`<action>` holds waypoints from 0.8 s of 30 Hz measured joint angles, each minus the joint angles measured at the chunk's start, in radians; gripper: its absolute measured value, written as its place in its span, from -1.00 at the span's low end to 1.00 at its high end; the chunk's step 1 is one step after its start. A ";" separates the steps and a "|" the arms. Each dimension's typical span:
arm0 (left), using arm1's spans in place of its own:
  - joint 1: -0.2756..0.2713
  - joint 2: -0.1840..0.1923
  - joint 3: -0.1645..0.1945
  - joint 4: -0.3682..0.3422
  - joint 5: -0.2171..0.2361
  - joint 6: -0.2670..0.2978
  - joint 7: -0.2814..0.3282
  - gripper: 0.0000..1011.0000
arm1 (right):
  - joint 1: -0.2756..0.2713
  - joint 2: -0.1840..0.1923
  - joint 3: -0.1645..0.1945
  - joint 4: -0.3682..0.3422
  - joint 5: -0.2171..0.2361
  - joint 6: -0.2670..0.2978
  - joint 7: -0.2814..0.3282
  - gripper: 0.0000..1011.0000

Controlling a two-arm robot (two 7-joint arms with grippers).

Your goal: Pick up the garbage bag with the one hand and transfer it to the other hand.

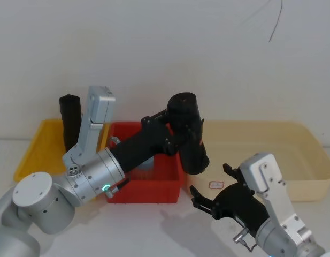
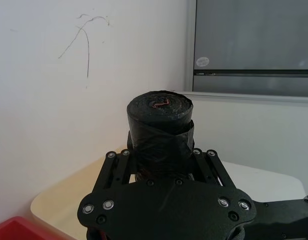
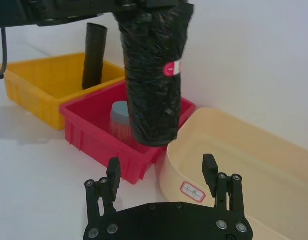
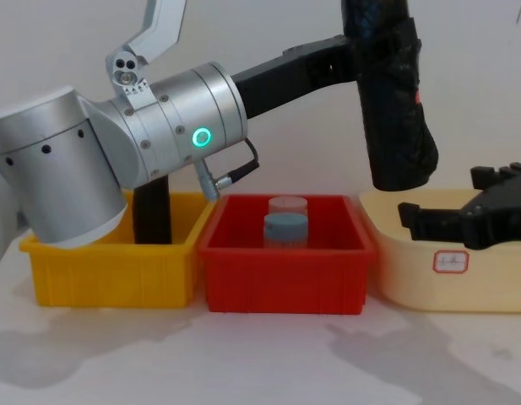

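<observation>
Two fingers (image 3: 113, 172) of the right hand (image 3: 161, 165) are being held wide apart with nothing between them, above the counter (image 4: 260, 354) and just in front of the cream bin (image 4: 412, 270). Three bins are being shown side by side: the cream one on the right, a red bin (image 4: 285, 278) in the middle with two small jars (image 4: 285, 229) in it, and a yellow bin (image 4: 108, 278) on the left. The garbage bag (image 4: 399, 126) is being held in the air, near upright, above the meeting of the red and cream bins. It is being gripped near its top by the left hand (image 2: 161, 150), whose fingers are being pressed against its sides. Farther back, a second black roll (image 4: 150, 215) is being propped upright in the yellow bin.
</observation>
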 joint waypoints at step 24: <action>-0.001 -0.001 0.001 0.001 0.000 0.000 -0.001 -0.06 | 0.107 -0.033 -0.041 0.036 -0.066 0.042 0.031 0.98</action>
